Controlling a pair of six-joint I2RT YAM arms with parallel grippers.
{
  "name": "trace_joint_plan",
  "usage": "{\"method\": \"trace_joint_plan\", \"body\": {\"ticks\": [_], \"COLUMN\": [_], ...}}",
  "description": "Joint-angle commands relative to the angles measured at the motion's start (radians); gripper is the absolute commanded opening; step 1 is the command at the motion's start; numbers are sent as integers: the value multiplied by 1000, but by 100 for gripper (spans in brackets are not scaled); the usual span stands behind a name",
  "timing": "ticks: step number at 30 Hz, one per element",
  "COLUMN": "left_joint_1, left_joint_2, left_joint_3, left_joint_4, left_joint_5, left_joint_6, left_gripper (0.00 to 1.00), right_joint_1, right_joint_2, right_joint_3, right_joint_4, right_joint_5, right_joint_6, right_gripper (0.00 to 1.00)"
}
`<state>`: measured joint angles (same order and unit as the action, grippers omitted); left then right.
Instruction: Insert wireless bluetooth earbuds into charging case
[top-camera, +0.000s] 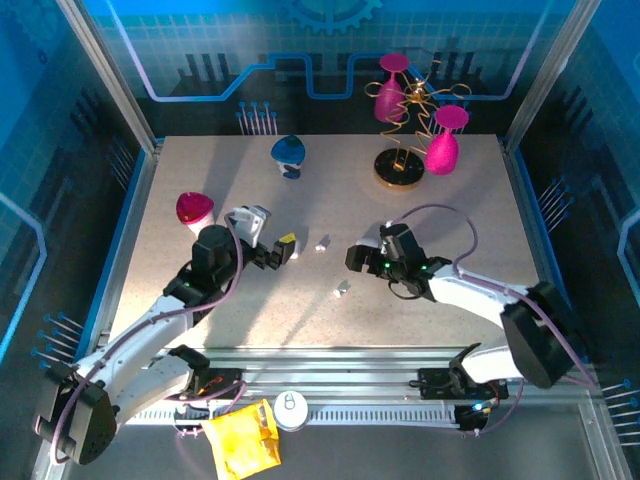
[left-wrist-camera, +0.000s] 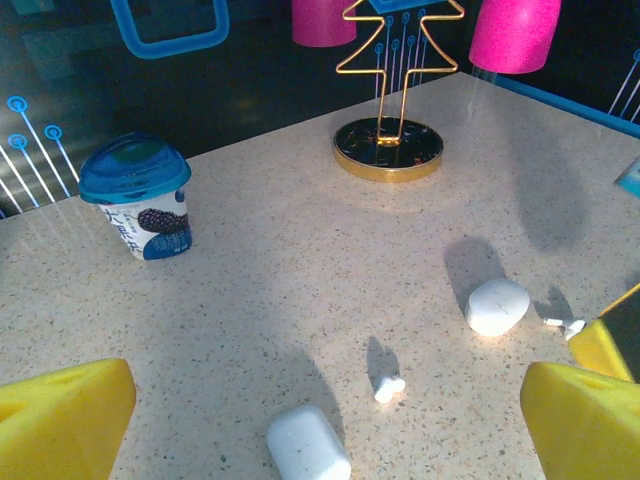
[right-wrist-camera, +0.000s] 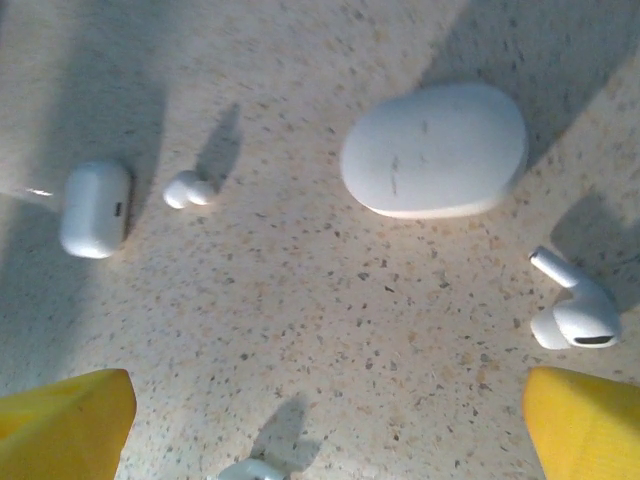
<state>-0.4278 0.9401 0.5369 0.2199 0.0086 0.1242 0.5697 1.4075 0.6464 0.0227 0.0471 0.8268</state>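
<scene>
Left gripper (left-wrist-camera: 320, 425) spread wide, nothing between its yellow pads (left-wrist-camera: 60, 425); it hovers high over the speckled table (left-wrist-camera: 300, 260). Right gripper (right-wrist-camera: 322, 430) equally wide and empty, angled down toward the tabletop. Charging case (right-wrist-camera: 435, 150): white pebble-shaped oblong, apparently closed, lying flat on the table ahead of the right gripper's fingers, untouched. One earbud (right-wrist-camera: 575, 318), stemmed, lies near the case, apart from it. Second earbud (right-wrist-camera: 188, 190) sits well away from the case, just beside a smaller white case (right-wrist-camera: 95, 208). Third earbud (right-wrist-camera: 250, 468) is cut off at the bottom edge. From the left wrist: blue-lidded cup (left-wrist-camera: 137, 195) and gold stand (left-wrist-camera: 388, 150) stand farther back.
</scene>
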Motion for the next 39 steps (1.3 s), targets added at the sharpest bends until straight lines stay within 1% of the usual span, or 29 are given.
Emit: {"method": "trace_joint_plan", "body": {"ticks": [1, 9, 15, 16, 18, 23, 26, 30, 31, 34, 35, 37, 39], "left_joint_1": [-4, -9, -11, -11, -11, -12, -12, -12, -12, -12, -12, -12, -12], "left_joint_2": [-18, -21, -35, -39, -48, -68, -79, -96, -100, -109, -110, -106, -102], "left_joint_3": [-7, -20, -32, -34, -35, -35, -35, -41, -44, -47, -46, -45, -42], "left_joint_4": [-22, -19, -17, -22, -29, -55, -66, -76, -78, -82, -80, -79, -76], "left_joint_5": [5, 5, -1, -5, -14, -25, -29, -31, -33, -33, -33, -33, -31], "left_joint_6": [7, -22, -52, -54, -58, -55, -58, -70, -72, -77, -77, -77, -78], "left_gripper": [99, 99, 99, 99, 99, 99, 99, 99, 99, 99, 99, 99, 99], "right_joint_1": [-15, -78, -115, -119, -122, -122, -120, -120, -119, -119, -119, -119, -120], "right_joint_2": [69, 216, 319, 339, 374, 473, 503, 453, 435, 387, 375, 362, 360], "right_joint_3": [65, 143, 226, 270, 318, 450, 507, 489, 477, 437, 427, 414, 406], "right_joint_4": [53, 75, 48, 25, -10, -88, -136, -121, -121, -100, -102, -105, -111], "right_joint_5": [-1, -28, -55, -53, -50, -77, -89, -81, -72, -83, -91, -104, -100], "right_joint_6": [113, 88, 31, 12, -26, -146, -227, -363, -406, -554, -595, -679, -729], "right_gripper": [99, 81, 79, 78, 74, 71, 69, 69, 71, 86, 89, 91, 90]}}
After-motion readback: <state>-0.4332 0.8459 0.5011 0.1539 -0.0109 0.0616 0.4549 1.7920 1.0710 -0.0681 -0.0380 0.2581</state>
